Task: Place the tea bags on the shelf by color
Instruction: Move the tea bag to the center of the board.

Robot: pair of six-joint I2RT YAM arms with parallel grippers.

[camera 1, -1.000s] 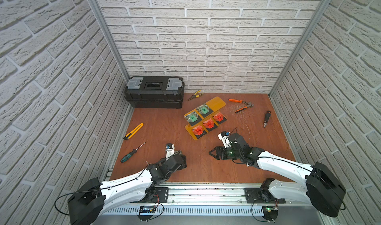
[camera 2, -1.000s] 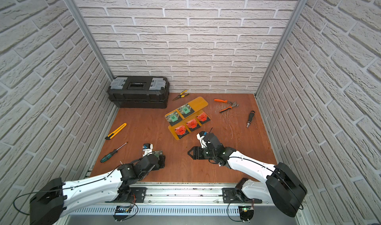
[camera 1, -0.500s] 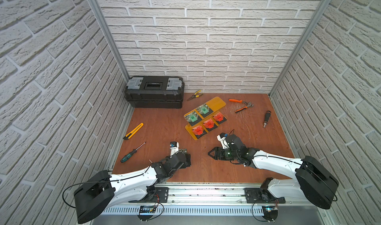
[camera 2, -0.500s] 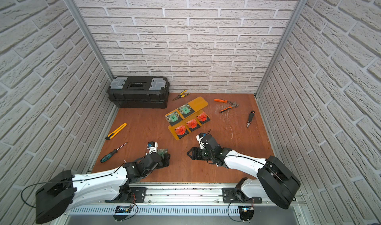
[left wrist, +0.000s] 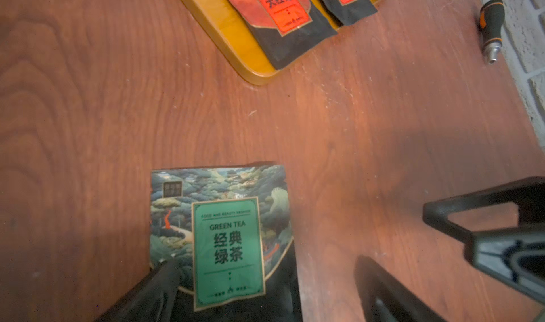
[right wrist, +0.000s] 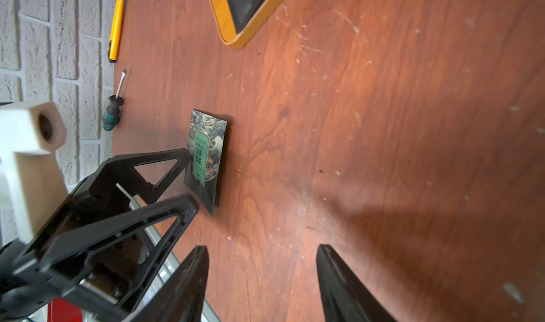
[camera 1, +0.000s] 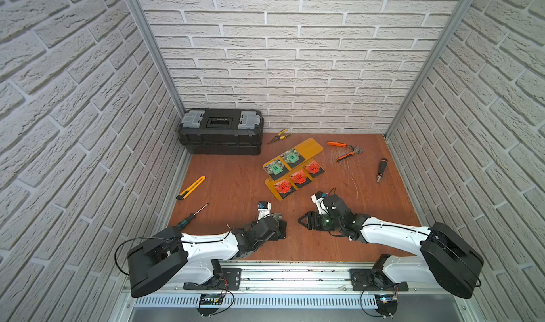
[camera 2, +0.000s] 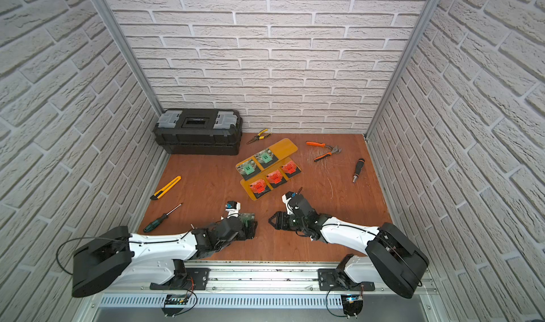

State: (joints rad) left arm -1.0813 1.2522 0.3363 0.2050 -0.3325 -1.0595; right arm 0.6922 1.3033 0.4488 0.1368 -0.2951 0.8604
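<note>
Five tea bags (camera 1: 298, 176) sat on the shelf (camera 1: 309, 148) (2 green up top, 3 red btm). Last green bag (left wrist: 227, 235) lay at the left gripper (left wrist: 265, 263), jaws spread; right gripper (right wrist: 262, 248) gaped empty.

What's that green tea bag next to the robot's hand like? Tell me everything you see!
The green tea bag is a flat square sachet, glossy-looking, with a painted landscape, a black lower part and a green label reading GREEN TEA. It lies face up on the wooden table, off the shelf. One finger of the open left gripper covers a lower corner; it isn't clamped.
</note>
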